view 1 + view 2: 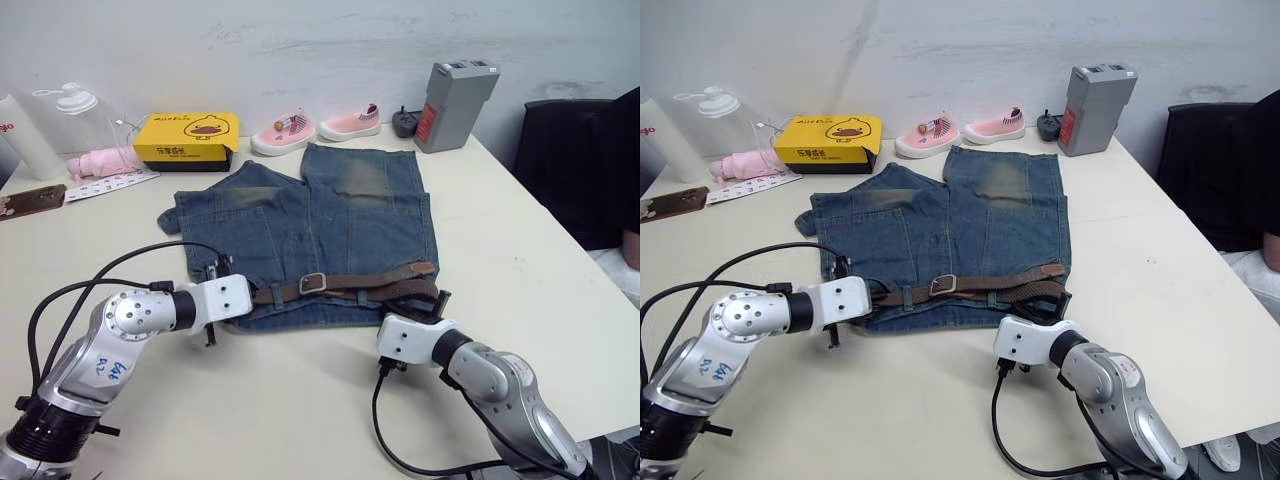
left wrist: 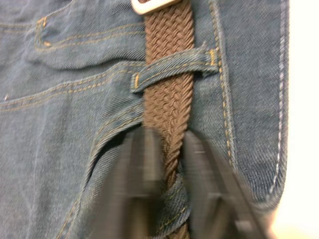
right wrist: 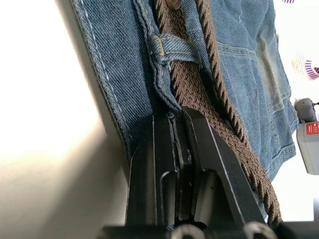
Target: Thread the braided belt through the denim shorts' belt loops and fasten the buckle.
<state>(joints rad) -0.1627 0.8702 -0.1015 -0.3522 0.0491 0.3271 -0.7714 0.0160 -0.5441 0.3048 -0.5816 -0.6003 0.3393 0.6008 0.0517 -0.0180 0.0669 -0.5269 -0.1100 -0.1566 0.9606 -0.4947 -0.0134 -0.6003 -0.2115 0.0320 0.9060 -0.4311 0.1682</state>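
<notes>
Denim shorts (image 1: 310,235) lie flat on the bench (image 1: 520,260), waistband toward the robot. Braided belt (image 1: 350,287) runs along the waistband, already passed under at least two belt loops: one belt loop (image 2: 174,67) crosses the strap in the left wrist view, another shows in the right wrist view. On the robot's right side the belt doubles back, two strands lying side by side there. Buckle (image 1: 313,283) sits mid-waistband, strap on both sides of it; can't tell if the prong is seated, so fastening looks unconfirmed. Judgement: threading mostly done, what's left is likely finishing the right-end loops and closing or checking the buckle.

Left gripper (image 2: 172,164) is low at the shorts' left waistband end, its two fingers closing on the braided belt, strap between them but not yet pinched. Left forearm lies nearly level over the bench, pointing in toward the shorts.

Right gripper (image 3: 178,124) is at the right waistband end, fingers pressed together with the tips at the waistband edge beside the belt; can't tell whether any cloth or strap is caught. Right forearm angles in from the near right, wrist low.
</notes>
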